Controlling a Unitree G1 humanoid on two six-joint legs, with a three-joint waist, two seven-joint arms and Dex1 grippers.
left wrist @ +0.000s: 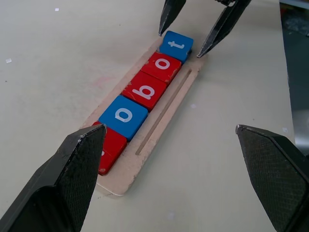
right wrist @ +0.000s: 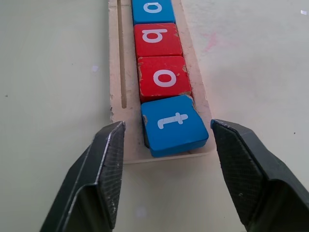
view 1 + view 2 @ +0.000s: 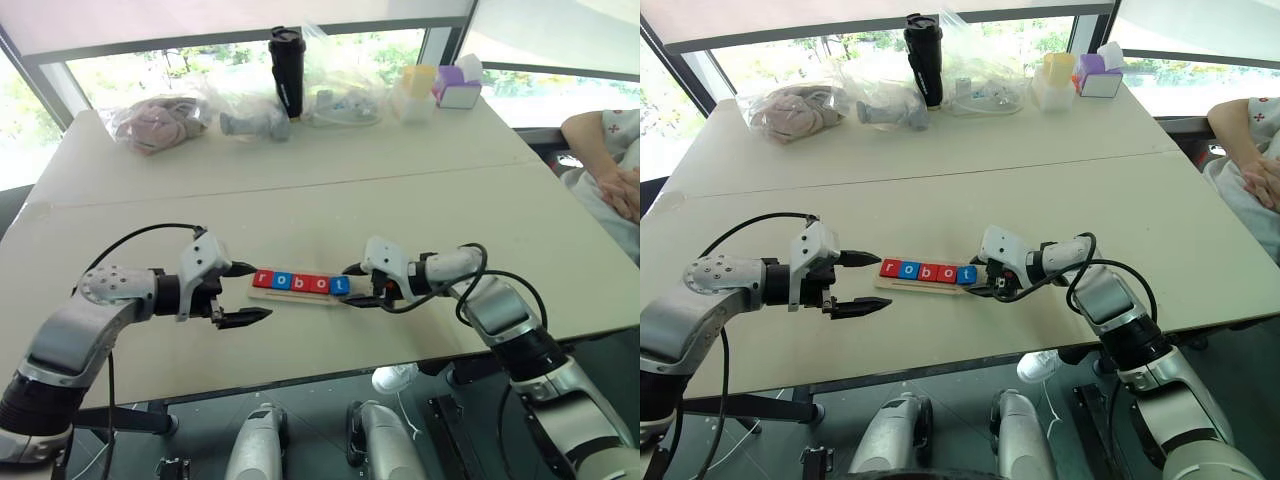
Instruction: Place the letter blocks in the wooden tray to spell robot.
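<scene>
Five letter blocks point(image 3: 300, 283) lie in a row in the wooden tray point(image 1: 169, 104) near the table's front edge, reading r, o, b, o, t: red, blue, red, red, blue. The blue t block point(image 2: 174, 124) sits slightly askew at the tray's right end. My right gripper point(image 2: 167, 124) is open, its fingers point(image 2: 108, 159) on either side of the t block and apart from it. At the tray's left end my left gripper point(image 3: 258, 291) stands wide open and holds nothing, one finger point(image 1: 79, 159) close to the red r block point(image 1: 110, 150).
At the table's far edge stand a black bottle point(image 3: 287, 70), plastic bags point(image 3: 155, 122), a yellow container point(image 3: 415, 85) and a tissue box point(image 3: 457, 88). A person's arm point(image 3: 605, 150) rests at the far right. The table's front edge runs just below the tray.
</scene>
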